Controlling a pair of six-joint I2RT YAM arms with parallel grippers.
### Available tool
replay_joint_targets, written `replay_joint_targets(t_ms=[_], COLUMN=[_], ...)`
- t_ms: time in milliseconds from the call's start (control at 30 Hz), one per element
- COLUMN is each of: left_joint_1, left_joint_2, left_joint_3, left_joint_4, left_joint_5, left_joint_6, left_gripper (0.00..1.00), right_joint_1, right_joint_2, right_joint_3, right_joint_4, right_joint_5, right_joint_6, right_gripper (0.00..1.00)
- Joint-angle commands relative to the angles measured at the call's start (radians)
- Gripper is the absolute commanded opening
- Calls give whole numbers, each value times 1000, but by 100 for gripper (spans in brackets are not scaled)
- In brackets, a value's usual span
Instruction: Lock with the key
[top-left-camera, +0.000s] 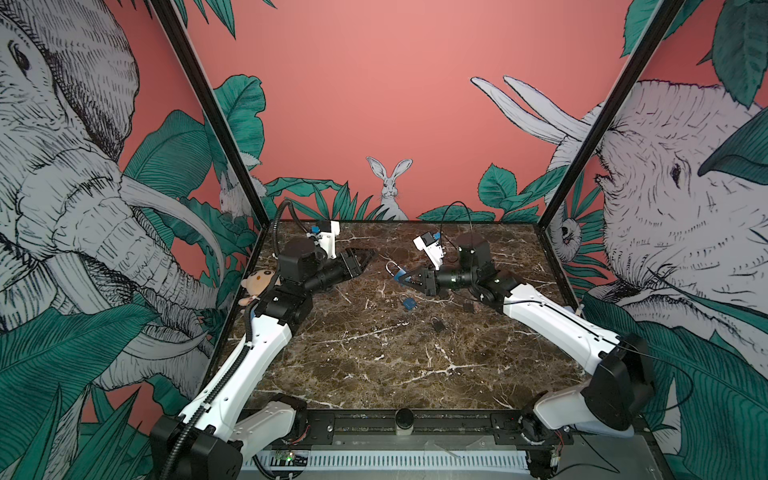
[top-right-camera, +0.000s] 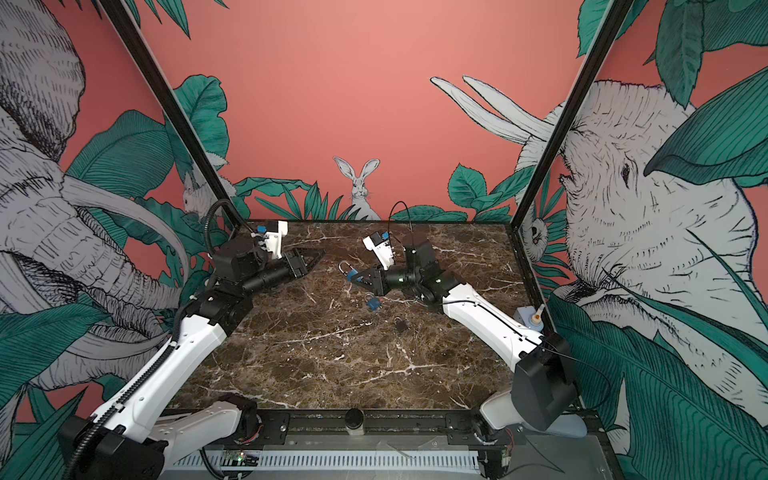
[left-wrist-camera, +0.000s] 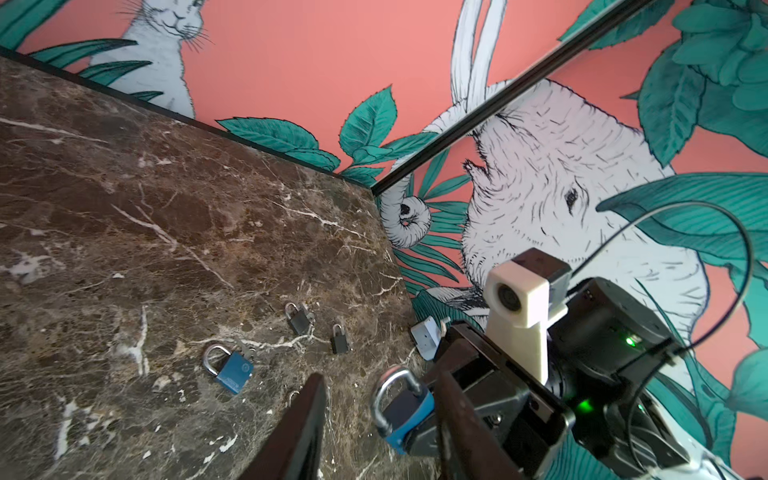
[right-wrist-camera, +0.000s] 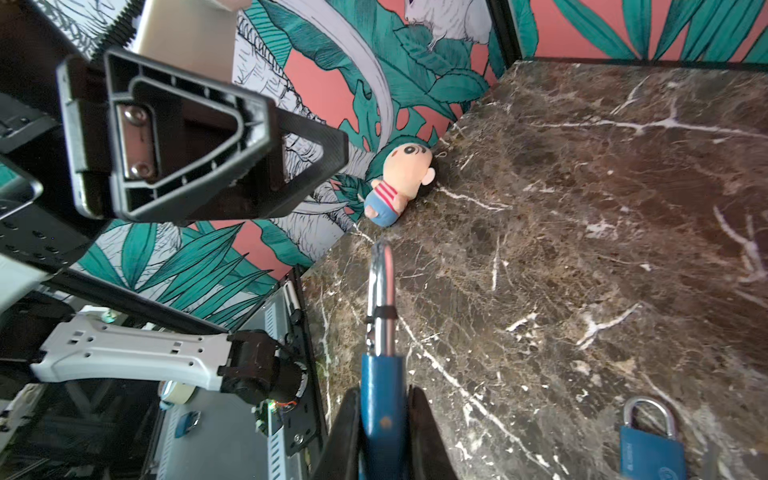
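Right pincer (top-left-camera: 405, 277) is clamped on the blue body of a padlock (top-left-camera: 397, 272), near the centre of both top views, with the shackle pointing to frame left. Left pincer (top-left-camera: 368, 254) stands partly open and empty, just up-left of that lock and apart from it. Second blue padlock (top-left-camera: 409, 303) and three dark padlocks (top-left-camera: 438, 324) lie on the bench (top-left-camera: 374, 365), lower in the frame.

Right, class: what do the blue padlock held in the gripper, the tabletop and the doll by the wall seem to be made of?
Held padlock: its shackle looks like polished steel, mirror-bright; the body is matt blue, probably a plastic cover or paint.
Tabletop: brown marble look with white veins, possibly a printed laminate.
Doll: soft plush fabric with a fuzzy surface.
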Motion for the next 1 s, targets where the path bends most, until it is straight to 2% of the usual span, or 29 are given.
replay_joint_targets(t_ms=[0, 167, 300, 500, 967], left_joint_1=[1, 1, 1, 1, 0], left_joint_2=[9, -3, -42, -56, -5], left_joint_3=[9, -30, -48, -68, -89], left_joint_4=[-20, -8, -25, 3, 86], left_joint_5=[137, 234, 258, 291, 316], left_joint_6=[73, 105, 139, 127, 90], left_gripper=[40, 35, 34, 32, 29], right_joint_1=[-8, -22, -28, -30, -29], right_joint_2=[-55, -63, -59, -35, -11], right_joint_3=[-1, -19, -47, -82, -79], right_joint_4=[30, 56, 119, 253, 251], right_joint_5=[-125, -205, -253, -302, -296], right_joint_6=[49, 102, 167, 281, 289], right_gripper=[0, 0, 0, 0, 0])
